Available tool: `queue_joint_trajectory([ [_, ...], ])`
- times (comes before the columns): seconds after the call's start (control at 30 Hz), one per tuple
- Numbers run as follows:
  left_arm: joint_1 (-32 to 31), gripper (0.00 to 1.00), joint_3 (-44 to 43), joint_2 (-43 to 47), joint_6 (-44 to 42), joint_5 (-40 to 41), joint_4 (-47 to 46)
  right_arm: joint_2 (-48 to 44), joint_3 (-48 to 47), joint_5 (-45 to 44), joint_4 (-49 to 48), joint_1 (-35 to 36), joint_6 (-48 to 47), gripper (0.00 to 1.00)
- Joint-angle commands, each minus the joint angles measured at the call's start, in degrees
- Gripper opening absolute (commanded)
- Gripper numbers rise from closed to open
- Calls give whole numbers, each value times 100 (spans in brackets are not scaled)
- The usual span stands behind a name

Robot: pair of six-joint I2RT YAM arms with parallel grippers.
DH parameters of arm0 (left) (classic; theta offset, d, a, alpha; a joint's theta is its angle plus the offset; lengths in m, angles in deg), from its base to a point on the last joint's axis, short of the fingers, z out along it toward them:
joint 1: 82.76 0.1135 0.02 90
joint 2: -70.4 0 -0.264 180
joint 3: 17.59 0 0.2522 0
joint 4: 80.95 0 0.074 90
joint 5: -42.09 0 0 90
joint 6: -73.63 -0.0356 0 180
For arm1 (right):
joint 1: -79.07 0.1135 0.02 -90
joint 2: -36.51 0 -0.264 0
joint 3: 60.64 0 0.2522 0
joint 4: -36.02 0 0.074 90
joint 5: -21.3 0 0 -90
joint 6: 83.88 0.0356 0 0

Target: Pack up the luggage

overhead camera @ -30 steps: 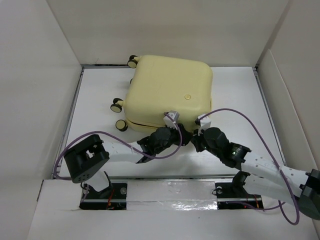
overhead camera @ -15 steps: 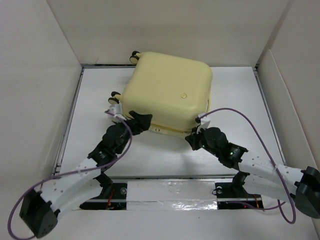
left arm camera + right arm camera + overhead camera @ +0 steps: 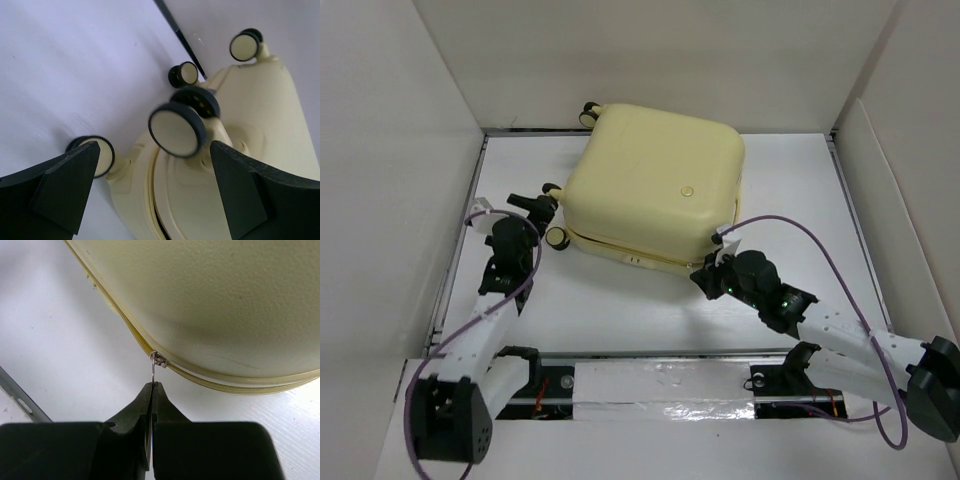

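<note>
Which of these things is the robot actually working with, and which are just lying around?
Part of the job:
- the luggage, lying flat
- its zipper pull, pinched by the right gripper
- the left gripper, open at the caster wheels

Just there:
- the purple cables on the arms
- the white table
- the white walls around it

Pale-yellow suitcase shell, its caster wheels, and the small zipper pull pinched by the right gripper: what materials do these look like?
The pale-yellow suitcase shell is likely moulded hard plastic: matte with a soft sheen, smooth rounded corners, no weave. The caster wheels have cream plastic-looking hubs and black, probably rubbery, tyres. The zipper pull looks like thin silvery metal, glinting where the right gripper pinches it.
</note>
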Motion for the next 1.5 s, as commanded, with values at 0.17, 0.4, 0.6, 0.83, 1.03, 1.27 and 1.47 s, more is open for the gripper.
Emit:
queue_joint_trajectory([
  [0.17,929,92,-587,-1552,358,-1520,-1443,42,-39,686,-841,3,-150,0],
  [0.4,797,93,-771,-2071,340,-1950,-2024,227,-65,923,-902,3,-150,0],
  [0.6,455,93,-886,-2019,226,-1775,-2174,175,-4,906,-876,3,-150,0],
  [0.83,279,88,-404,-1492,138,-1599,-2630,122,40,897,-841,3,-133,0],
  [1.03,278,94,-534,-1385,-11,-1414,-2236,183,-4,915,-867,3,-150,0],
  [1.27,278,98,-1288,-2359,15,-1721,-1823,105,40,906,-867,3,-106,0],
  [1.47,278,95,-1667,-2774,120,-1722,-1831,-36,84,844,-779,3,-115,0],
])
